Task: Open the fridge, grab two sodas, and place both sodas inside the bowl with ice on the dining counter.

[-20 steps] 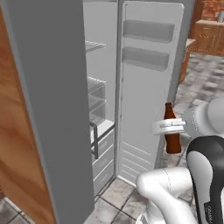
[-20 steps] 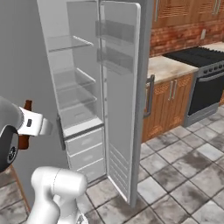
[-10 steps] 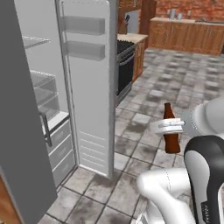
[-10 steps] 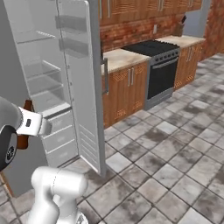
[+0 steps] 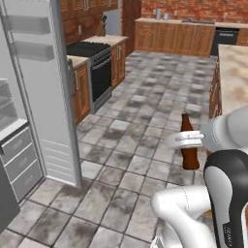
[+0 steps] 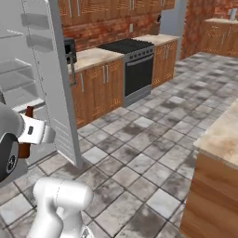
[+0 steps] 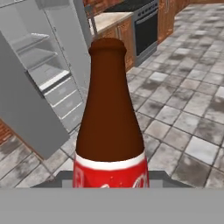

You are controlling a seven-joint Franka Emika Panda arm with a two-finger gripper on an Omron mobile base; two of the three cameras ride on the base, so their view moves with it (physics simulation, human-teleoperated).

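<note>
The cola bottle stands upright, pinched at its label between the gripper fingers, above the tiled floor.

Dark-brown cola bottle with red label stands upright; grey fridge stands open.

Glossy brown bottle, matt grey fridge, perhaps stone-topped wooden counter
</note>
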